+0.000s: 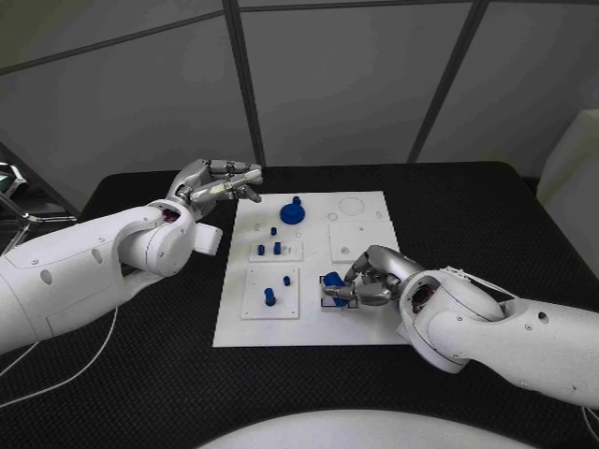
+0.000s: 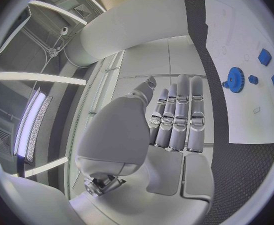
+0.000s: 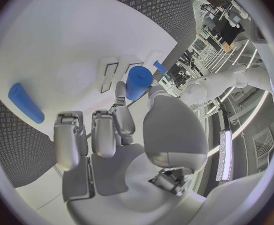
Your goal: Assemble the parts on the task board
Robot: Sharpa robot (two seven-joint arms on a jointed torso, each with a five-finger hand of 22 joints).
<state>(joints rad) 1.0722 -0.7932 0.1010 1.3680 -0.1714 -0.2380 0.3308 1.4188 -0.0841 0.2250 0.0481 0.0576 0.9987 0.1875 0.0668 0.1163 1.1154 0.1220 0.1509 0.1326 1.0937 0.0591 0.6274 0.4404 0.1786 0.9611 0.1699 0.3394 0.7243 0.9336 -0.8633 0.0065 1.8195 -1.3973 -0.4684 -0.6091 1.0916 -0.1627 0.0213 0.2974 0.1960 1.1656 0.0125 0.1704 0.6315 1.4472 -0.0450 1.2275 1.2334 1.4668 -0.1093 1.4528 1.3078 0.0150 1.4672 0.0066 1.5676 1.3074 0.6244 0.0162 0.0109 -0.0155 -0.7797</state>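
The white task board [image 1: 360, 210] lies in the middle of the black table. A blue gear [image 1: 292, 212] stands near its far edge, with small blue pegs [image 1: 270, 248] in a block just below it. Two more pegs [image 1: 269, 296] stand in the near left block. My right hand [image 1: 364, 279] is well above the board's near right part and pinches a blue cylinder [image 3: 138, 81] between thumb and a finger. Another blue piece [image 3: 24, 102] lies flat on the board [image 3: 62, 50]. My left hand [image 1: 219, 182] hovers off the board's far left corner, fingers straight, holding nothing; the gear [image 2: 235, 79] is to its right.
Black matting surrounds the board, with free room on both sides and in front. Grey panel walls stand behind the table's far edge. A white cable [image 1: 57, 360] trails over the table's near left part.
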